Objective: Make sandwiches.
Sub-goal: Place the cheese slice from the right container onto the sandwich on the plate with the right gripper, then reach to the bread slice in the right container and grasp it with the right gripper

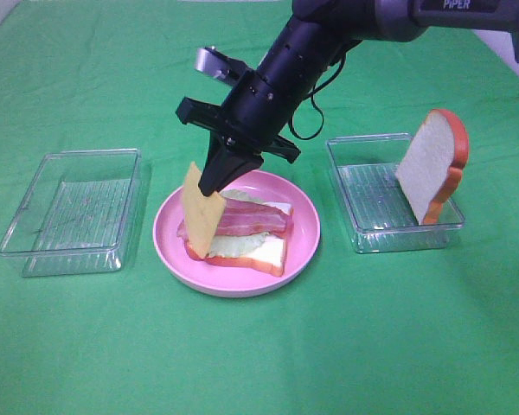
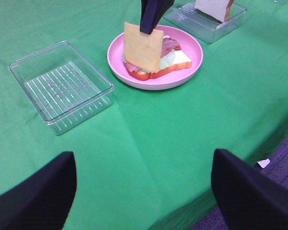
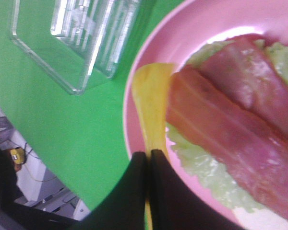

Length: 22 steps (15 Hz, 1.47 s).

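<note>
- The right gripper (image 1: 218,179) reaches down from the upper right of the exterior high frame to the centre, its jaws pressed together on the top edge of a yellow cheese slice (image 1: 202,212).
- The cheese slice hangs upright and slightly tilted over the left part of the pink plate (image 1: 304,239); its lower corner is at the left end of the stack, though whether it touches cannot be told.
- On the plate lies the partly built sandwich (image 1: 246,235): a white bread slice with orange-brown crust, pale green lettuce (image 1: 235,245) on it, and pink-red bacon strips (image 1: 255,219) across the top.
- In the right wrist view the dark fingers (image 3: 129,191) meet on the cheese's thin edge, with bacon and lettuce just beside it.
- An empty-looking clear tray (image 1: 73,212) sits on the green table (image 1: 259,354) at the left of the frame, well apart from the plate.
- A second clear tray (image 1: 363,233) sits at the right, near the plate, with another bread slice (image 1: 432,164) standing upright and leaning at its far right end.
- The hanging cheese hides the stack's left end from the left wrist camera.
- The left gripper (image 2: 144,191) shows only as two dark shapes low in its wrist frame, set wide apart over bare table and holding nothing.
</note>
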Tool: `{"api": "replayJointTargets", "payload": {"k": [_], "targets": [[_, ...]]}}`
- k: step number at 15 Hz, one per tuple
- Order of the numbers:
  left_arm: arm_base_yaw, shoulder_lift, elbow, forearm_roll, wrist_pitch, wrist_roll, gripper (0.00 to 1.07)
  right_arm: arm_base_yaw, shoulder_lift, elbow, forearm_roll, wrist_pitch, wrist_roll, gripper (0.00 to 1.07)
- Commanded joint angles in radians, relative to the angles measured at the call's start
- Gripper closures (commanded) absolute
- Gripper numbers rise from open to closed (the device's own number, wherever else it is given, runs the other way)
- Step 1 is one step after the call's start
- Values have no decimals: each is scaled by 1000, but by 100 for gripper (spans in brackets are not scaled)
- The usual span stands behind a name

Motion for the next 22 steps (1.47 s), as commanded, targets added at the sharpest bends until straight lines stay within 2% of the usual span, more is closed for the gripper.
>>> {"api": "replayJointTargets", "payload": {"k": [1,5,6,7,8,10,11,12,13,16,20,22], "targets": [[-2,-19,3,-7,-9,0,32,4,16,2,-113,-25,59,107],[-2,-19,3,-7,-9,0,32,3,12,2,-278,-50,195,107],[-2,-19,3,-7,-9,0,32,3,12,2,-296,-50,223,104],[-2,-19,3,-7,-9,0,32,3,12,2,-306,-56,246,91],[-2,-19,3,-7,-9,0,32,3,11,1,-313,-56,251,73],[-2,-19,3,-7,-9,0,32,3,11,-18,-317,-34,250,51],[-2,-19,3,-7,-9,0,32,3,11,-44,-330,2,251,46],[-2,-19,3,-7,-9,0,32,3,11,-131,-431,103,298,46],[-2,-19,3,-7,-9,0,32,3,2,-175,-503,124,323,46],[-2,-19,3,-7,-9,0,32,-11,-67,-204,-623,124,352,46],[-2,-19,3,-7,-9,0,32,-114,-170,-204,-647,124,359,44],[-2,-19,3,-7,-9,0,32,-214,-254,-168,-651,124,351,33]]}}
